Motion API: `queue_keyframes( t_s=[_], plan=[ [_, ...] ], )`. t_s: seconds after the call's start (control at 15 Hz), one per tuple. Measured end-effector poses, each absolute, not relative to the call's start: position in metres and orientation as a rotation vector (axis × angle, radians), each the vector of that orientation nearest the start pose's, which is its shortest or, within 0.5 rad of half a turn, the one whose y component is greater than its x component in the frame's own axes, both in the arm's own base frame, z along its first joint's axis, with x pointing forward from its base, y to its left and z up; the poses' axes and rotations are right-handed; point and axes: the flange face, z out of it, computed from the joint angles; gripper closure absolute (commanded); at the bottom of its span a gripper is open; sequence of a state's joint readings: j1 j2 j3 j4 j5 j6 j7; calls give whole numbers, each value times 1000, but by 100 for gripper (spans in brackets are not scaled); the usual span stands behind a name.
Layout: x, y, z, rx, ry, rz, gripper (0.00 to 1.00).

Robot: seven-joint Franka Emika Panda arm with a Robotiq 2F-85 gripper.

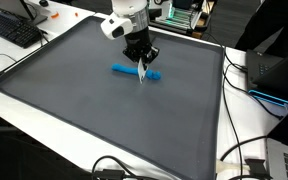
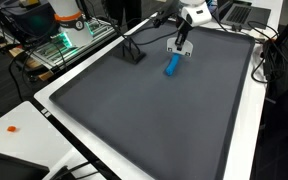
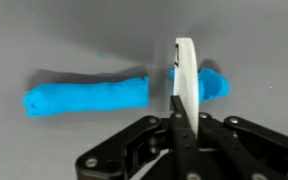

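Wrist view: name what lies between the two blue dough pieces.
A white blade, held by the pincer, parts the long piece from the short piece, in wrist view.

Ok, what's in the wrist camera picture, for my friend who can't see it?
The gripper, shut on a thin white blade, holds it between a long blue dough roll and a short blue piece, on a grey mat.

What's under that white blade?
Blue dough shows on both sides of the white blade, on a grey mat. The blade hides what lies directly beneath its edge.
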State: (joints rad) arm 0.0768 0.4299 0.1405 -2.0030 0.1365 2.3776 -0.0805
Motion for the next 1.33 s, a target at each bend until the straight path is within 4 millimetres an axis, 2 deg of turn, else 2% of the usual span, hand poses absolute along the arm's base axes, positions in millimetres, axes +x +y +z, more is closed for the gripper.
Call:
queue_keyframes(
  t_s=[0.33, 0.53, 0.93, 1.33],
  plan=[
    [600, 119, 261, -3007, -291, 25, 99],
    [605, 110, 267, -3032, -308, 6, 99],
    [606, 96, 262, -3066, -318, 30, 99],
    [601, 93, 249, -3068, -313, 69, 99]
  ],
)
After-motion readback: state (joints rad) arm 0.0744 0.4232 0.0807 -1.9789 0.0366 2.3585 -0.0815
